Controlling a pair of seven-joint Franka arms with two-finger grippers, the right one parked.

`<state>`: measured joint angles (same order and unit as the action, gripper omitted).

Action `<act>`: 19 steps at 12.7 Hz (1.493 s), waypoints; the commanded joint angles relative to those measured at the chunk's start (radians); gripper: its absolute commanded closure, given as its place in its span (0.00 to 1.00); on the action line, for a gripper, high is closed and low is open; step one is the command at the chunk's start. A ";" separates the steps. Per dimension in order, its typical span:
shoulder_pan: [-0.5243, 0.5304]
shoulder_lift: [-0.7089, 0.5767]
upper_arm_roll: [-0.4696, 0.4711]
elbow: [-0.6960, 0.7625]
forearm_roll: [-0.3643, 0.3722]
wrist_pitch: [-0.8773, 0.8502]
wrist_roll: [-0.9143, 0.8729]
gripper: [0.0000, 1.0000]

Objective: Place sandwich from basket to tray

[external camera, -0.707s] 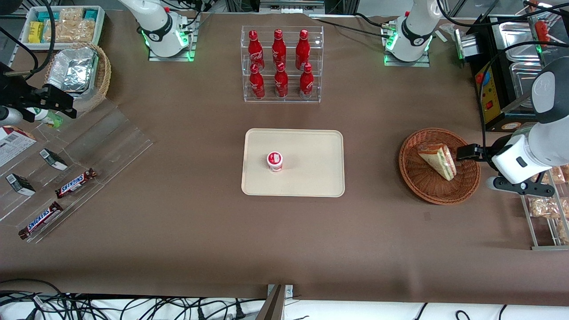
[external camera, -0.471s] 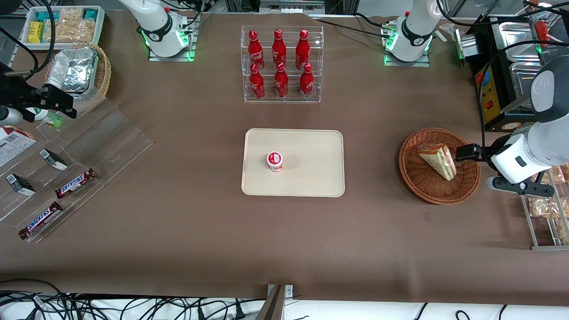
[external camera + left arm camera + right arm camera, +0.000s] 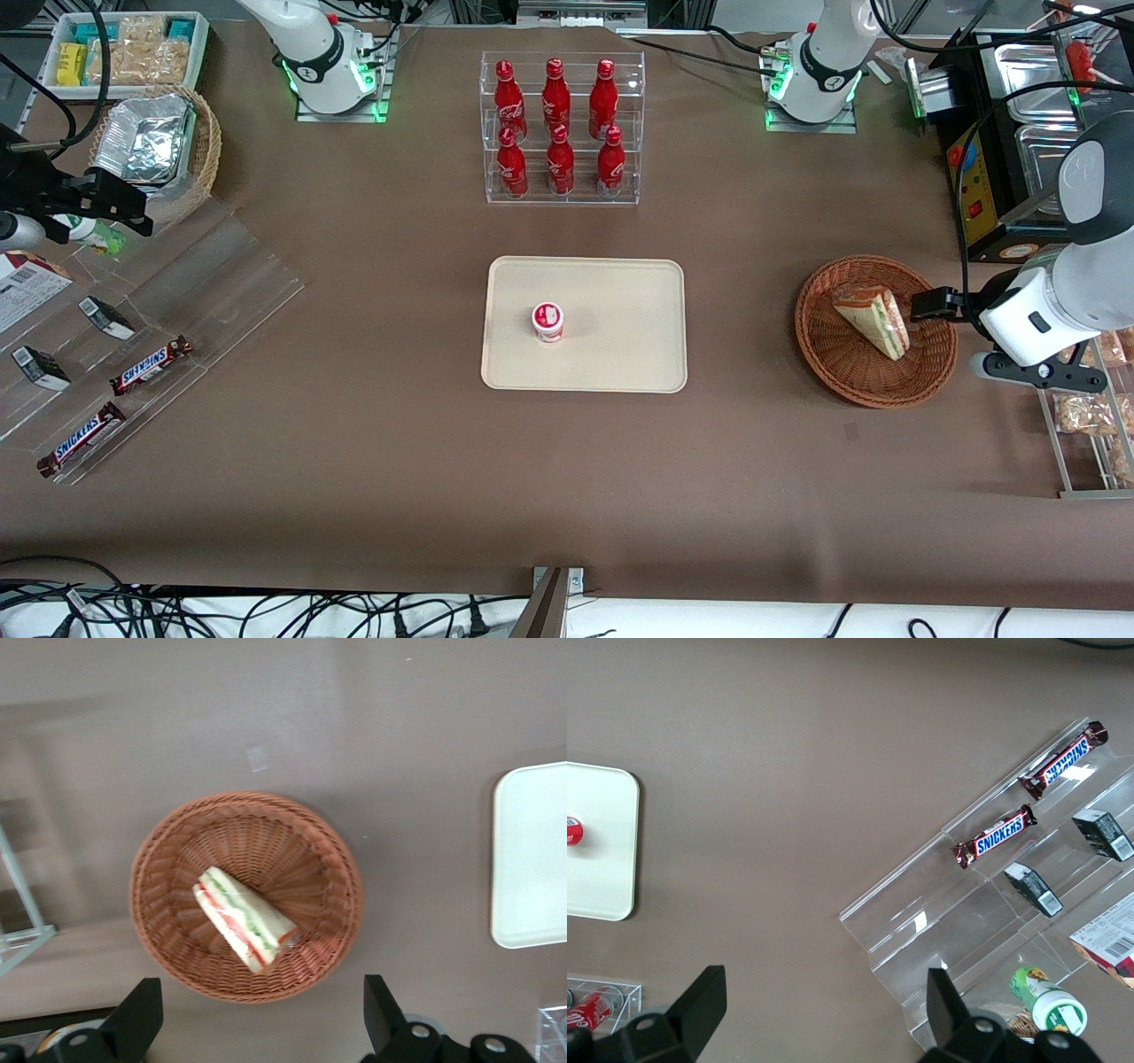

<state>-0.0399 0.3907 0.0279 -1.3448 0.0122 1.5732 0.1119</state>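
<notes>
The triangular sandwich (image 3: 873,319) (image 3: 245,918), tan bread with green, white and red layers on its edge, lies in the round reddish-brown wicker basket (image 3: 837,363) (image 3: 168,868) toward the working arm's end of the table. My left gripper (image 3: 928,304) (image 3: 259,1028) hovers above the basket's rim beside the sandwich, open, with nothing between its fingers (image 3: 137,1014). The cream-beige tray (image 3: 620,354) (image 3: 532,859) lies at the table's middle, with a small red-and-white cup (image 3: 547,321) standing on it.
A clear rack of red bottles (image 3: 560,128) stands farther from the camera than the tray. A black appliance with metal trays (image 3: 1010,151) and a rack of snack packets (image 3: 1085,416) flank the basket. Chocolate bars on an acrylic stand (image 3: 133,372) lie toward the parked arm's end.
</notes>
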 commanded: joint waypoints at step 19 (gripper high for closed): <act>0.038 -0.178 0.000 -0.795 0.109 0.697 -0.926 0.00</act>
<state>-0.0022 0.2447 0.0338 -2.0714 0.0724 2.2166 -0.7834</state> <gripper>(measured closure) 0.000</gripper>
